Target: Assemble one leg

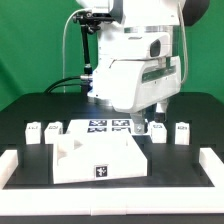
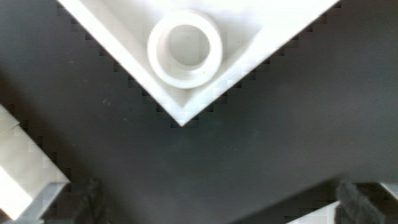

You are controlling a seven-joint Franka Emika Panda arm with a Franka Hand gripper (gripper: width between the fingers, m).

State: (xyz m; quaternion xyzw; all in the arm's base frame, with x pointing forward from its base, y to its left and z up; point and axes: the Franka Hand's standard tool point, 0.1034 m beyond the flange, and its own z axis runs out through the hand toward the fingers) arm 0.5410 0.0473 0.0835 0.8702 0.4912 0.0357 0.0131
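Observation:
Four small white legs stand in a row on the black table in the exterior view: two at the left [image 1: 32, 129] [image 1: 55, 128] and two at the right [image 1: 157, 128] [image 1: 181, 131]. No leg shows in the wrist view. The large white panel [image 1: 90, 158] lies in front of them. One of its corners, with a round hole [image 2: 185, 50], shows in the wrist view. My gripper [image 2: 210, 205] is open and empty above bare black table just off that corner. Its dark fingers [image 2: 54, 205] show at both sides. In the exterior view the fingers show below the arm [image 1: 135, 70].
The marker board [image 1: 110, 125] lies between the leg pairs, under the arm. White raised strips edge the table at the exterior view's left [image 1: 14, 165] and right [image 1: 211, 165]. A white edge [image 2: 15, 150] shows at the side of the wrist view.

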